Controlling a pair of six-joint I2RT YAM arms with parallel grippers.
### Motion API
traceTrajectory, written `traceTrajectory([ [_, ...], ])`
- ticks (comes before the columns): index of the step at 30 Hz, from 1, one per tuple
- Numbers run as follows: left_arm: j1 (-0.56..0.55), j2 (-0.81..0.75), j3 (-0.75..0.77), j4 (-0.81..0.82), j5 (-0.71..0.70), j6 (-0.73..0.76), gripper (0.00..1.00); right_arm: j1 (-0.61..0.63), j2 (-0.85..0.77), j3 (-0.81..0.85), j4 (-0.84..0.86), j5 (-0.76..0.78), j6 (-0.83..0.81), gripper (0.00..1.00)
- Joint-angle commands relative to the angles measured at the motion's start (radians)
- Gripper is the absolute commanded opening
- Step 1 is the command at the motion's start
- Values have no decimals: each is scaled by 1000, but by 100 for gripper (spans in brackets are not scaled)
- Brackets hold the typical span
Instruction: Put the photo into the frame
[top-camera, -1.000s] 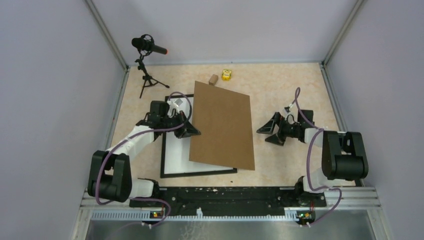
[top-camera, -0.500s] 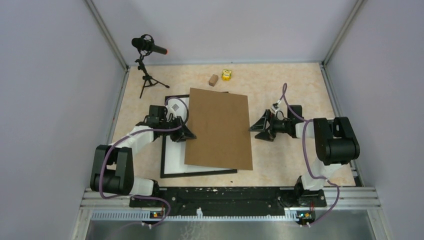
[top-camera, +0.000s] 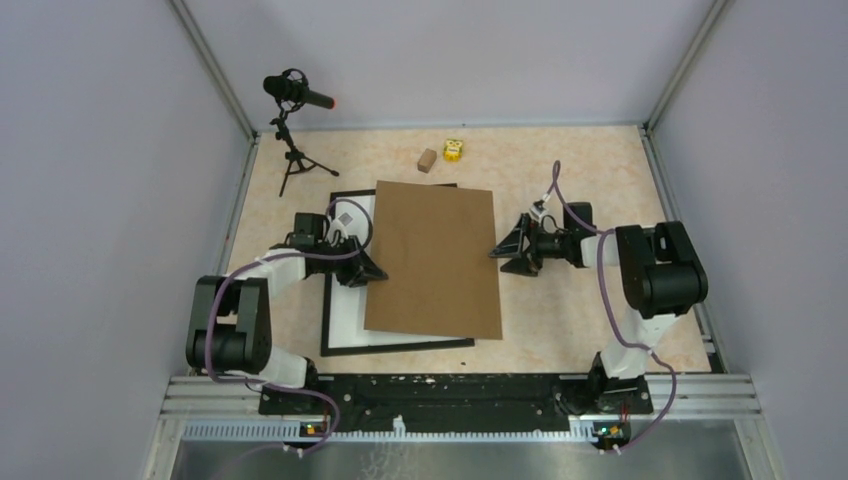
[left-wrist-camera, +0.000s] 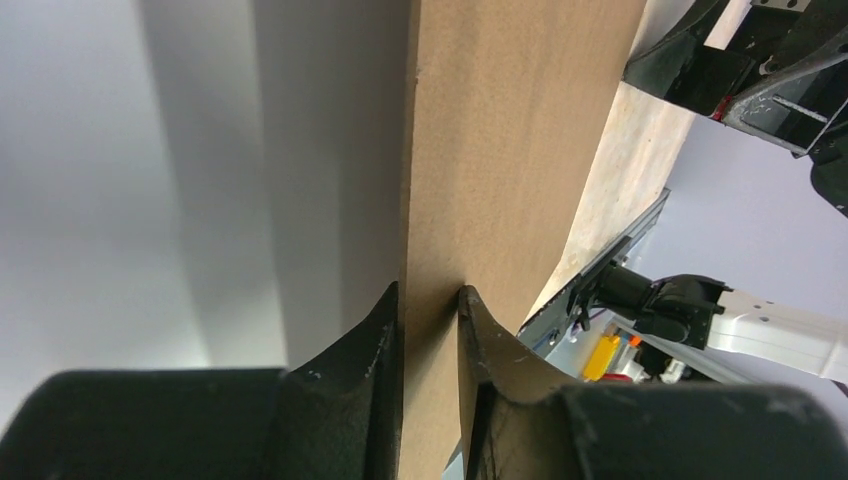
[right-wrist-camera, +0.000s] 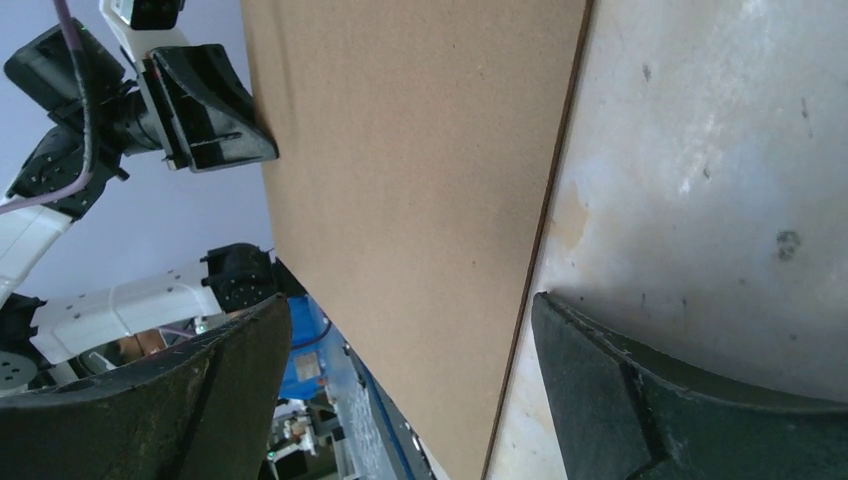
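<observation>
Closest to your arm bases is the near edge of the frame (top-camera: 398, 347), lying flat on the table (top-camera: 560, 330). The photo (top-camera: 345, 318) sits inside its black outline, and only plain white shows along the left and near sides. The rest is under the brown backing board (top-camera: 435, 260), which lies a bit skewed over the frame, with its near right corner poking out past the frame onto the table

Your left pincer (top-camera: 368, 270) is at the board's left edge. In the wrist view one finger is under the edge and one on top, with just a narrow gap between them. Honestly can't tell if it's actually pinching the board or sitting loose around it

Your right pincer (top-camera: 507, 250) is at the board's right edge with its jaws spread wide, not gripping anything

Further back there's a small brown block (top-camera: 427, 160) and a little yellow thing (top-camera: 454, 150) just beside it near the far wall, and a microphone (top-camera: 297, 94) on a tripod in the far left corner
</observation>
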Motion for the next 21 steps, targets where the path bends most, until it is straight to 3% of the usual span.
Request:
traceTrajectory([
  [1,56,70,31,-34,-92,36,21,31,59,27,2,88,-30,89],
  [14,96,87,40,-61,-114,66,26,72,117,46,144,43,72,83],
  [21,96,10,125,-194,-215,148,60,78,97,43,149,47,73,82],
])
